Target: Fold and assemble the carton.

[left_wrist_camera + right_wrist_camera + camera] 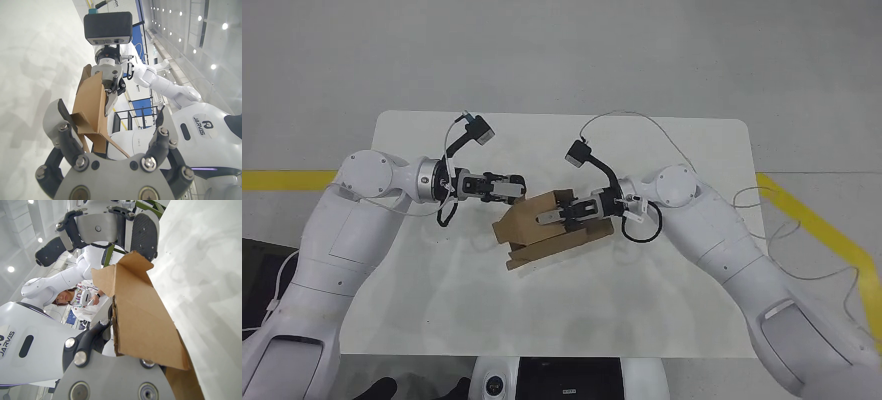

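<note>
A brown carton (538, 232), partly folded, is held tilted in the air above the middle of the white table (672, 300). My right gripper (552, 213) comes in from the right and is shut on an upright carton panel (90, 98); the left wrist view shows that gripper (109, 103) clamped on the panel's edge. My left gripper (519, 187) stands open at the carton's far left corner. Its fingers straddle a small flap (83, 123), and one pad (63, 111) touches that flap. In the right wrist view the carton (140, 313) covers most of my right fingers, with the open left gripper (97, 245) beyond it.
A thin cable (642, 122) loops over the table's back right area. Bare table surface lies in front of the carton and to both sides. Yellow floor tape (282, 180) runs past the table's left and right edges.
</note>
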Action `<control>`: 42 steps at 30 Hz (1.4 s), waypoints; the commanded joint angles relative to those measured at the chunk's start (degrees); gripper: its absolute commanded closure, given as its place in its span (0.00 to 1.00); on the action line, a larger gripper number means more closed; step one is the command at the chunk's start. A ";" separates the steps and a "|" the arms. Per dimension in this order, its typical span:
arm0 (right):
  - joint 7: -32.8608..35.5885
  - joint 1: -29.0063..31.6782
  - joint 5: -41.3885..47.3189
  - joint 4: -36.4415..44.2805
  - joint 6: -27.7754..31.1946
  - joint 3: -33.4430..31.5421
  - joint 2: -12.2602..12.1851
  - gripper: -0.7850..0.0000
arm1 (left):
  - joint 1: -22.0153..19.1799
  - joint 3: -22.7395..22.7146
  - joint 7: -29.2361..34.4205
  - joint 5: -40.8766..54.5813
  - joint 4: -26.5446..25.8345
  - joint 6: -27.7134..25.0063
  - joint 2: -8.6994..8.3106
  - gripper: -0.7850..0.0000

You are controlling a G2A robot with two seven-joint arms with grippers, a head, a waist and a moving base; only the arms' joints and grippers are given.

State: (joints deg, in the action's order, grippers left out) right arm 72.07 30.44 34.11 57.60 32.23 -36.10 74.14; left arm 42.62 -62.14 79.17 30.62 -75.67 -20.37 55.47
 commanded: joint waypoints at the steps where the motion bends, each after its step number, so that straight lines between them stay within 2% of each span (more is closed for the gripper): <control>1: 0.02 -0.21 0.28 -0.16 -0.02 0.49 0.19 1.00 | 0.04 -0.03 0.19 0.21 -0.11 0.14 0.01 0.00; 14: -0.86 -1.36 2.12 -1.25 0.86 1.92 0.88 1.00 | 0.20 -0.33 0.74 0.49 -0.37 0.26 0.07 0.00; 22: -2.79 -1.25 1.99 -3.43 2.78 -1.50 -0.59 1.00 | -0.44 -1.43 -0.57 -0.38 1.05 -0.42 -0.02 0.00; 29: -4.85 -0.64 0.91 -4.55 4.83 -4.12 -1.47 1.00 | -0.17 -1.68 -0.29 0.00 0.29 -0.36 -0.04 0.00; 42: -11.12 -1.27 -2.33 -6.71 7.28 -5.61 -0.20 1.00 | 1.41 -1.44 1.04 0.59 -2.43 0.40 -0.08 0.00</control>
State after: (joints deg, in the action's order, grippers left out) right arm 61.37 29.23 32.04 51.01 39.42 -41.60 73.87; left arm 43.91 -63.60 80.07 31.10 -77.91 -20.05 55.39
